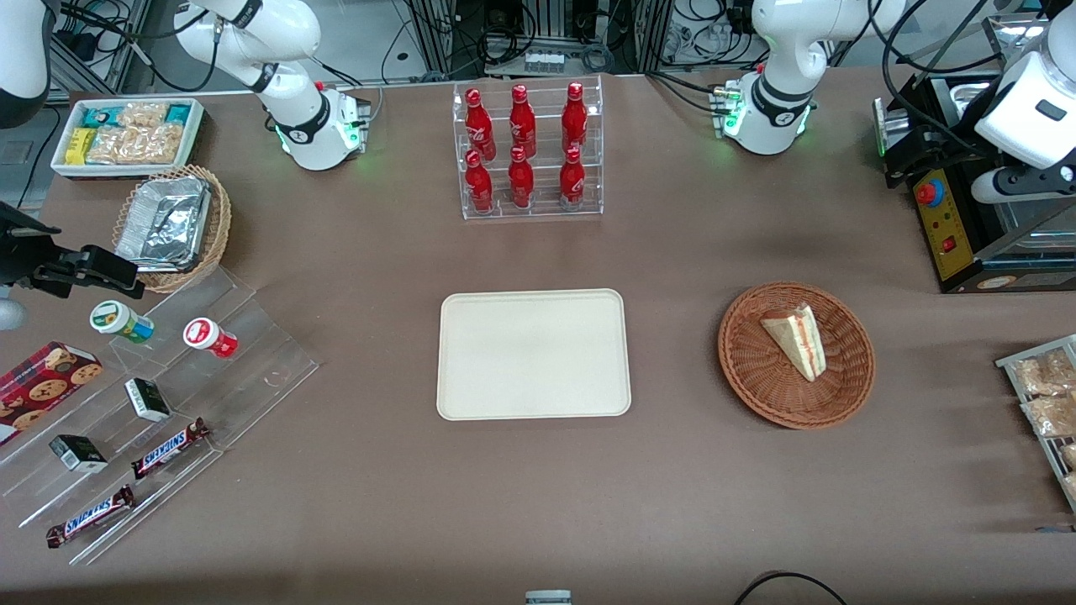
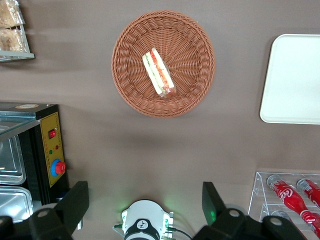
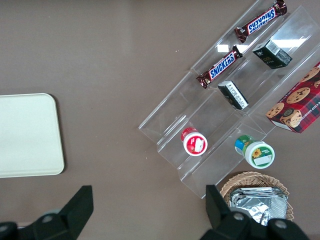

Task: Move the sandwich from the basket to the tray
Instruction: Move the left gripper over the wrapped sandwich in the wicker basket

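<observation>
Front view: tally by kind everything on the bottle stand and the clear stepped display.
Red bottles: 6
Snickers bars: 2
Small dark boxes: 2
Lidded cups: 2
Cookie box: 1
Total: 13
End effector, open, hangs high above the table near the working arm's base.

Brown tabletop [image 1: 378, 470] all the way across, plain and matte. On it sits the reddish-brown woven basket [image 1: 796, 355], its wicker ribbed in tight rings, holding the sandwich [image 1: 797, 339]: pale bread with an orange-red and cream stripe of filling. The tray [image 1: 533, 354] is flat cream-beige, no pattern. Near the table's back edge, bright red bottles [image 1: 523, 144] with white lettering stand in a clear rack. High up by the oven, the gripper [image 2: 145, 210] shows black fingers spread wide.
</observation>
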Controlling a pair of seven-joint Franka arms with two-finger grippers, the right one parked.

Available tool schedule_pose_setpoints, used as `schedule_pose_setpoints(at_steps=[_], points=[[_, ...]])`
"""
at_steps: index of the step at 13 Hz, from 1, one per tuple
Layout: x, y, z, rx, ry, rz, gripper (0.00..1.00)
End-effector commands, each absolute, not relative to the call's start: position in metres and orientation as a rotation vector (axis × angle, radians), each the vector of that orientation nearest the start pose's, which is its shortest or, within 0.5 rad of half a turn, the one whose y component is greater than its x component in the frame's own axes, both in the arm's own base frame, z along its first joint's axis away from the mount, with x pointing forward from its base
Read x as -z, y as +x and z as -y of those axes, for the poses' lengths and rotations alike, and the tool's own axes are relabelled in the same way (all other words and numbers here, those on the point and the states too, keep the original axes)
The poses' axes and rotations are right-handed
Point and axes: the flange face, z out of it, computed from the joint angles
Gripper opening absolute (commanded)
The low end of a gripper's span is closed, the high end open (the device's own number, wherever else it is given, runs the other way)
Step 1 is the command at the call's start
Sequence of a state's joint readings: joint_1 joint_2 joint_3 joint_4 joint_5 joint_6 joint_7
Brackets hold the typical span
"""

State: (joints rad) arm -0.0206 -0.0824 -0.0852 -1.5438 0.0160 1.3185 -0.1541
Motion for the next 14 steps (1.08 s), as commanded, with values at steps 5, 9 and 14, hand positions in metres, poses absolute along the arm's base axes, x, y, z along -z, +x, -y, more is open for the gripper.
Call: schedule_pose_setpoints(at_steps=[5,9,14], points=[[-0.610,0.508,0.038,-0.281,-3.073,0.098,1.00],[-0.536,0.510,0.035,-0.163,-3.075,0.257,1.00],[-0.444,0.510,0.036,-0.099,-3.026,0.598,1.00]])
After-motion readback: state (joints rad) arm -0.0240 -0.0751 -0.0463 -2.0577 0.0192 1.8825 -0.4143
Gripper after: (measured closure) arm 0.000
